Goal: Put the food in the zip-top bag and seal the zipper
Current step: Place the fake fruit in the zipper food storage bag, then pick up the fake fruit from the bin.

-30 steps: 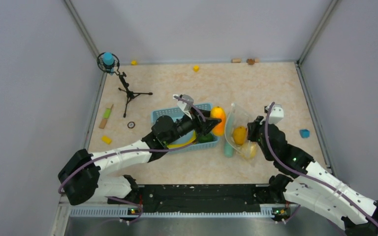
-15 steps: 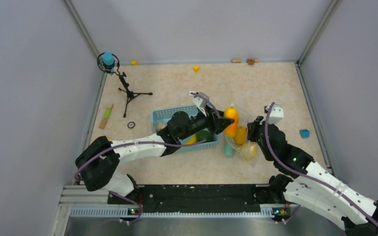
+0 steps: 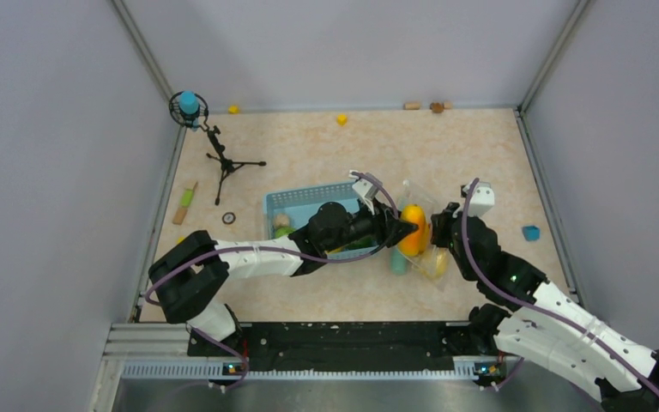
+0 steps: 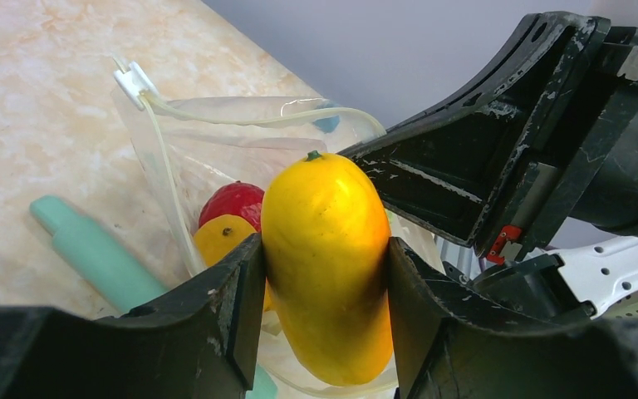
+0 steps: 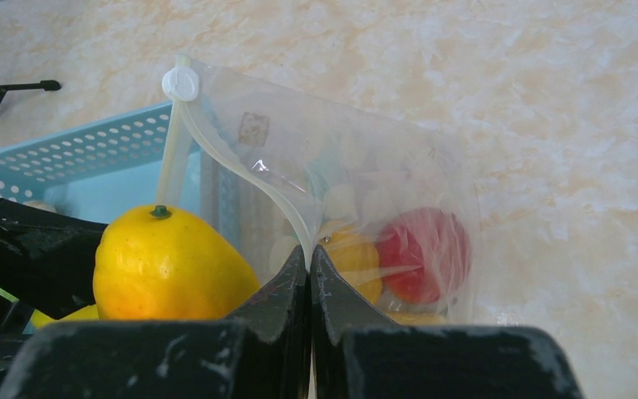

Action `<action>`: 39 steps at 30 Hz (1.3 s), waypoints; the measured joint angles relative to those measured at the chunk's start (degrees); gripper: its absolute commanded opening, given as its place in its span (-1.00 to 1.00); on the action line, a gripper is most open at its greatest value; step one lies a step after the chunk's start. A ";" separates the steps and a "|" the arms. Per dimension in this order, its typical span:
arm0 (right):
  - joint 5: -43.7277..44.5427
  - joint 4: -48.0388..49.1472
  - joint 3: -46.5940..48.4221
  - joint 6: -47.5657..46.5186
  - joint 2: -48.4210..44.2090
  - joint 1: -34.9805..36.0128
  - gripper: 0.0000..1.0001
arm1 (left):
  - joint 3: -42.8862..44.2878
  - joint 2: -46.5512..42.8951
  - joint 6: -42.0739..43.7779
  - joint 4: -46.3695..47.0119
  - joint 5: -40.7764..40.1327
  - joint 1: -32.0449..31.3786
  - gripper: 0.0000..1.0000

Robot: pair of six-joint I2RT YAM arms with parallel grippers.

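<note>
Lab: grey-walled robot cell (image 3: 47, 172)

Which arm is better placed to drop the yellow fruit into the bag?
Left. The left claw grips the yellow fruit at the open mouth of the bag; the right claw is pinched shut on its rim.

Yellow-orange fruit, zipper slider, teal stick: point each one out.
yellow-orange fruit (image 4: 326, 258): left wrist view, middle of its skin.
zipper slider (image 5: 180, 83): right wrist view, its round white face.
teal stick (image 4: 91, 249): left wrist view, mid-shaft.
</note>
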 measured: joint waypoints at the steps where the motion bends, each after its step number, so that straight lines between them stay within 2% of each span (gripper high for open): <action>1: 0.00 0.00 0.00 0.00 -0.02 0.00 -1.00 | 0.00 0.00 -0.15 0.00 0.00 -0.04 0.17; 4: 0.02 0.00 0.00 0.00 0.00 0.00 -1.00 | 0.04 0.00 -0.28 0.02 0.00 -0.20 0.47; 6: 0.00 0.00 0.00 0.00 0.00 0.00 -1.00 | 0.13 0.00 -0.26 -0.02 0.02 -0.26 0.55; 8: 0.00 0.00 0.00 -0.02 -0.02 0.00 -1.00 | 0.28 0.00 -0.28 -0.09 0.07 -0.35 0.78; 10: 0.00 0.00 0.00 -0.02 0.00 0.00 -1.00 | 0.35 -0.02 -0.04 -0.15 0.20 -0.39 0.86; 17: 0.00 0.00 0.00 -0.02 -0.02 0.00 -1.00 | 0.39 -1.05 0.66 -2.71 -0.44 -0.68 0.94; 22: -0.02 0.00 0.00 -0.02 -0.02 0.00 -1.00 | 0.44 -2.86 1.55 -4.63 -5.18 -0.68 0.93; 29: -0.02 -0.02 0.00 -0.02 -0.13 0.00 -1.00 | 0.35 -8.87 3.80 -11.39 -14.88 -0.68 0.94; 35: -0.02 -0.04 0.00 0.00 -0.46 0.00 -1.00 | -1.79 -18.34 6.40 -15.89 -27.78 -0.68 0.94; 39: -0.15 -0.92 0.37 0.42 -0.74 0.00 -1.00 | -1.79 -21.49 7.28 -20.22 -36.37 -0.50 0.94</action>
